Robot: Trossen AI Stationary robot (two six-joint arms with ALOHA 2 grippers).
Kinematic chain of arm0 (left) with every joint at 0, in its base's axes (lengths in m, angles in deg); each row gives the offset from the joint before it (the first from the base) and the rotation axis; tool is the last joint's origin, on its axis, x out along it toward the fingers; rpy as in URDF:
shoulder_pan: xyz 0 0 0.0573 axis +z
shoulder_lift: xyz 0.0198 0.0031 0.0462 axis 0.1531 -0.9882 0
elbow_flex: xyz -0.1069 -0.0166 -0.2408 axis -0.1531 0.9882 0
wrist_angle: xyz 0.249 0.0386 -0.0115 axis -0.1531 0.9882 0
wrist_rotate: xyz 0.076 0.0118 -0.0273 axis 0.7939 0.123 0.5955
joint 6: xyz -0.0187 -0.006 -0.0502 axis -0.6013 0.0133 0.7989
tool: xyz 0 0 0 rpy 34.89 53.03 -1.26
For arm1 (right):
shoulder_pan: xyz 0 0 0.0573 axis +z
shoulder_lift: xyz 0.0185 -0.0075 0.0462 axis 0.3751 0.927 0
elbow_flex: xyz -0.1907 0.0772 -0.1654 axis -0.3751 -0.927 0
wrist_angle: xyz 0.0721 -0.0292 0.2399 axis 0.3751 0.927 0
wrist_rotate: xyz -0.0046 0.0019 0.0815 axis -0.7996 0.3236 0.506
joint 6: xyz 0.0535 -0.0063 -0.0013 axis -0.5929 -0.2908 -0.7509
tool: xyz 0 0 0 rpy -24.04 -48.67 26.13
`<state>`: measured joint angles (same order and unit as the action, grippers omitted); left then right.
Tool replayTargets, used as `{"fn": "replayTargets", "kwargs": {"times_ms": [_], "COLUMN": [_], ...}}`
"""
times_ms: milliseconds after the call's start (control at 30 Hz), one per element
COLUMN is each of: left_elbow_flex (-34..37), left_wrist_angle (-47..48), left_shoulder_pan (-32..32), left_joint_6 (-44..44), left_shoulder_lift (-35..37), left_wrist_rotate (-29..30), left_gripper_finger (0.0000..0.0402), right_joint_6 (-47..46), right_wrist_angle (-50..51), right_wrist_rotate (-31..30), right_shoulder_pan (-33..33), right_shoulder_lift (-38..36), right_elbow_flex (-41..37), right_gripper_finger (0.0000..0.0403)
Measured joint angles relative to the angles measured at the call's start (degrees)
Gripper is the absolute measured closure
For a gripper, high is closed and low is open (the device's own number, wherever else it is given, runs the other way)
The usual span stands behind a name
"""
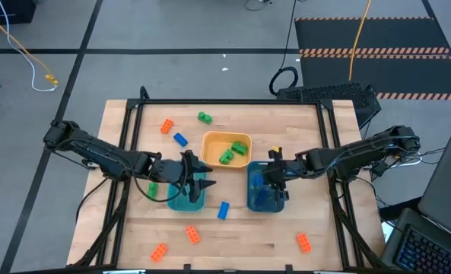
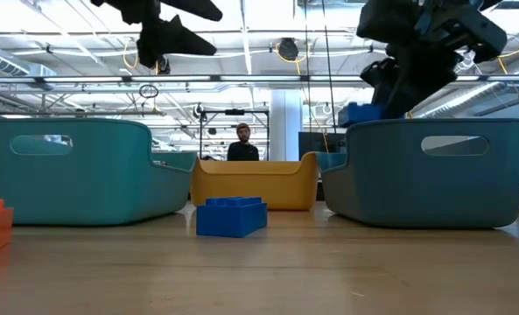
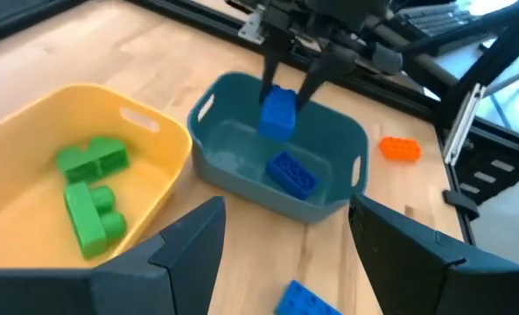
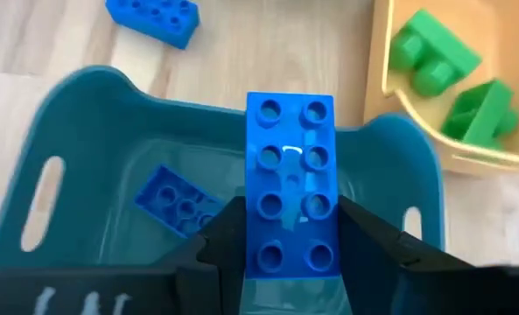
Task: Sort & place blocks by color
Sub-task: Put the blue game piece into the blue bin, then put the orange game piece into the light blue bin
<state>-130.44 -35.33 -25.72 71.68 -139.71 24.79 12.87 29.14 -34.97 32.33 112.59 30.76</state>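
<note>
My right gripper [image 4: 290, 229] is shut on a blue block [image 4: 290, 175] above the right teal bin [image 1: 267, 199], which has one blue block [image 4: 176, 199] lying in it. My left gripper [image 3: 285, 254] is open and empty, hovering over the left teal bin [image 1: 185, 199]. The yellow bin [image 1: 227, 139] between them contains two green blocks [image 3: 91, 188]. Loose on the table lie blue blocks [image 1: 223, 210] [image 1: 180, 139], orange blocks [image 1: 192, 234] [image 1: 304, 242] [image 1: 166, 126] and green blocks [image 1: 204, 117] [image 1: 153, 188]. My right gripper pinches the blue block between its two fingers [image 4: 228, 232], which sit on its two long sides near one end [image 4: 290, 254]. The fingers come from above, slanting down. The block is lifted clear and hangs below the fingers over the right teal bin, studs facing the wrist camera.
Another orange block [image 1: 159, 251] lies near the table's near edge. The table's black frame rails [image 1: 233, 101] run along its sides. A person [image 2: 243, 144] stands beyond the far edge. Bare wood shows between the bins and the near edge.
</note>
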Motion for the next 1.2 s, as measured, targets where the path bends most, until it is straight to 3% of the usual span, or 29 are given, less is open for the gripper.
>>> {"fn": "replayTargets", "kwargs": {"times_ms": [267,533,633,733,900,1000,1200], "left_elbow_flex": [0.0,0.0,0.04,0.04,0.04,0.04,0.0], "left_wrist_angle": [0.63,8.55,13.21,18.29,26.63,33.75,43.57], "left_shoulder_pan": [-2.86,-3.88,-3.53,-2.23,4.44,11.22,27.6], "left_joint_6": [0.9,6.71,10.02,12.77,18.18,20.78,18.3], "left_shoulder_lift": [0.0,0.17,1.48,2.88,7.41,11.31,14.45], "left_wrist_rotate": [0.89,3.84,6.27,8.85,14.56,15.13,9.71], "left_gripper_finger": [0.0158,0.0158,0.0158,0.0158,0.0158,0.0158,0.0158], "right_joint_6": [-2.27,-3.36,-3.37,-3.36,-3.31,-2.72,-0.44], "right_wrist_angle": [-1.66,-4.41,-7.19,-9.78,-17.31,-22.82,-30.53], "right_wrist_rotate": [-0.57,-6.89,-8.04,-8.19,-8.21,-8.21,-8.03], "right_shoulder_pan": [-0.26,-0.24,-0.2,-0.22,-0.22,-0.21,-0.21], "right_shoulder_lift": [-0.09,-0.72,-1.29,-1.97,-2.8,-3.25,-3.23], "right_elbow_flex": [-3.83,-5.01,-5.01,-5.03,-5.03,-5.03,-5.03], "right_gripper_finger": [0.0269,0.0068,0.0033,0.0025,0.0026,0.0026,0.0026]}}
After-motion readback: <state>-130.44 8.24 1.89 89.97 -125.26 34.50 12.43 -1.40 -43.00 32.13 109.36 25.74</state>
